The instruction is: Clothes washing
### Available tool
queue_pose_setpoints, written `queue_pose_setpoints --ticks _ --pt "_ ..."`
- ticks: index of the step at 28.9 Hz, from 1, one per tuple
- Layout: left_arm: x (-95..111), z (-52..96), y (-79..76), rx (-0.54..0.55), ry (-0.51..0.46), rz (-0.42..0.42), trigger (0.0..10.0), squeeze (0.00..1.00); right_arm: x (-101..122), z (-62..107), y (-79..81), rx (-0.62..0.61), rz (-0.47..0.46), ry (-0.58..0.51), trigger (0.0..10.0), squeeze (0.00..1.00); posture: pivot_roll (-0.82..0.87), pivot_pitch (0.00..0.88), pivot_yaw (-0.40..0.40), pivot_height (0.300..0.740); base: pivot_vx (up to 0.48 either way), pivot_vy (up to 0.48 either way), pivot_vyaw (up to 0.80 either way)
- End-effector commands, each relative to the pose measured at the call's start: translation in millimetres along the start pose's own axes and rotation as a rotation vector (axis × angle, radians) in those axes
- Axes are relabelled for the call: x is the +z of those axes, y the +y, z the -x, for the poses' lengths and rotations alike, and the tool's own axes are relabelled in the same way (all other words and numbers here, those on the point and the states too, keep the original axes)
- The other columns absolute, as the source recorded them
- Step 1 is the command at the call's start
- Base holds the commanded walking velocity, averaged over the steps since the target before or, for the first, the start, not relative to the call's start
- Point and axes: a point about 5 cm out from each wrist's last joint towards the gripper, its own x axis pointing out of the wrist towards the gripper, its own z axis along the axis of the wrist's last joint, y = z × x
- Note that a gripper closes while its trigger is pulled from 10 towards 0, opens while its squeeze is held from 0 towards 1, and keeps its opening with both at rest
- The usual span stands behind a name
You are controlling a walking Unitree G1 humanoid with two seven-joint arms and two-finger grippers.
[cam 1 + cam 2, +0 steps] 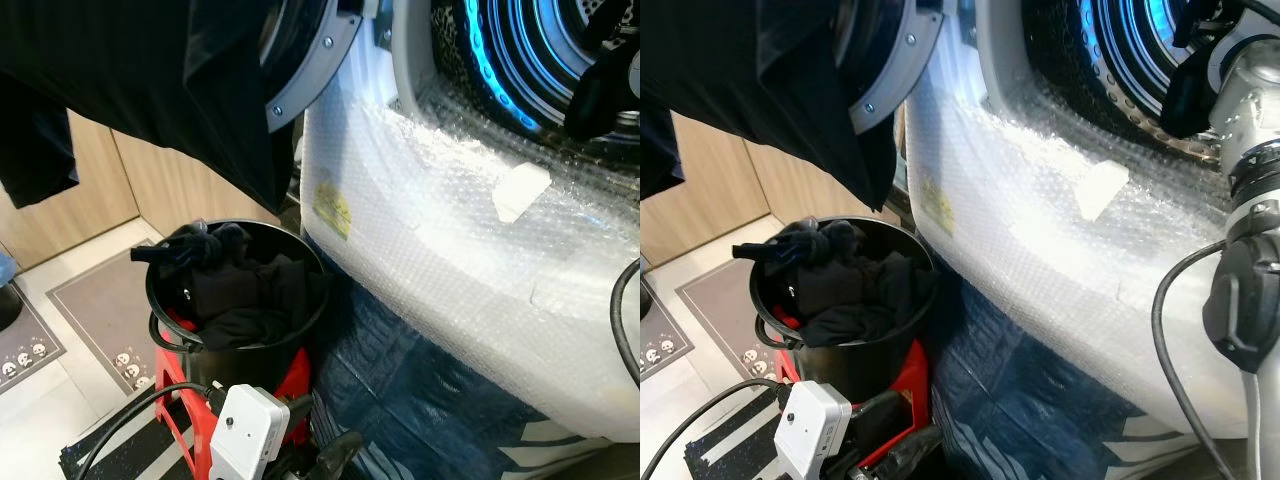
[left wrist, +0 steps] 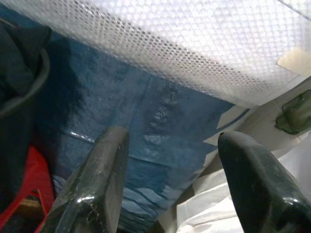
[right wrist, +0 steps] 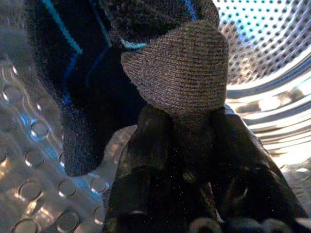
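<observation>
The washing machine's drum (image 1: 520, 60) glows blue behind its bubble-wrapped front (image 1: 430, 220). My right gripper (image 3: 182, 121) is inside the drum, shut on a grey-brown knitted garment (image 3: 180, 68) with blue stripes that bunches over its fingertips. The right arm (image 1: 1245, 100) reaches in from the right. A black bucket (image 1: 300, 330) holding dark clothes (image 1: 250, 295) stands on a red stool (image 1: 180, 385) left of the machine. My left gripper (image 2: 172, 141) hangs low beside the bucket, open, over blue sheeting (image 2: 121, 97).
The machine's open door (image 1: 310, 60) stands at the upper left, with a large black garment (image 1: 150, 70) draped in front of it. Blue sheeting (image 1: 400, 400) lies under the machine. A grey mat (image 1: 100, 320) and wooden cabinet fronts (image 1: 100, 170) are to the left.
</observation>
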Motion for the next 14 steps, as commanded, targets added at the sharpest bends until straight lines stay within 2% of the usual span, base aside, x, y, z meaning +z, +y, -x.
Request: queue_pose_setpoints --ticks 1,14 --pt "5.1 2.4 -7.8 -0.02 -0.018 0.002 10.0 0.0 12.0 1.0 -1.8 -0.032 0.003 -0.028 10.0 1.0 0.04 0.222 -0.177 0.74 0.0 0.0 0.0" --pt "6.8 1.4 -8.5 -0.008 -0.018 0.005 10.0 0.0 13.1 1.6 4.3 -0.048 -0.008 -0.01 10.0 1.0 0.04 0.214 -0.175 0.74 0.0 0.0 0.0"
